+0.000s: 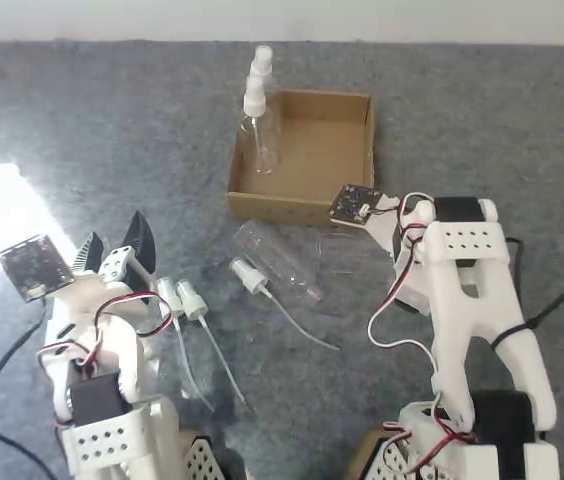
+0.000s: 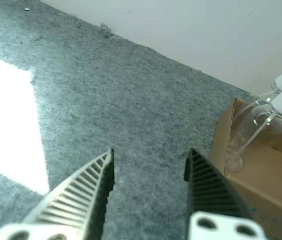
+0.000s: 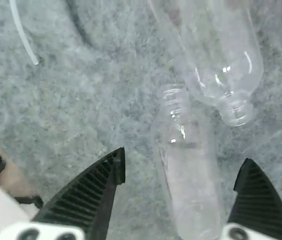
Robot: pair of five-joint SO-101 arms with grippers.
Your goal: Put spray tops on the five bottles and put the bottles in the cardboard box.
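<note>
Two capped bottles [image 1: 259,120] stand upright in the far corner of the box [image 1: 292,205], tucked together, I'd guess to leave room for the rest. Three loose spray tops [image 1: 193,299] lie on the bench [image 1: 482,120] closer to the arms, tubes trailing (looks like a parts pile either arm could reach).

The right pincer [image 3: 182,160] is wide and points straight down. Its jaws sit on either side of a bare bottle [image 3: 186,200] lying just in front of the box, not touching it as far as I can see. A second bottle [image 3: 216,50] lies right beside it, necks nearly meeting. My read is it's lined up for a grab.

The left pincer [image 2: 151,162] is partly open, holding nothing. It's tipped up off the bench and looks across toward the box.
</note>
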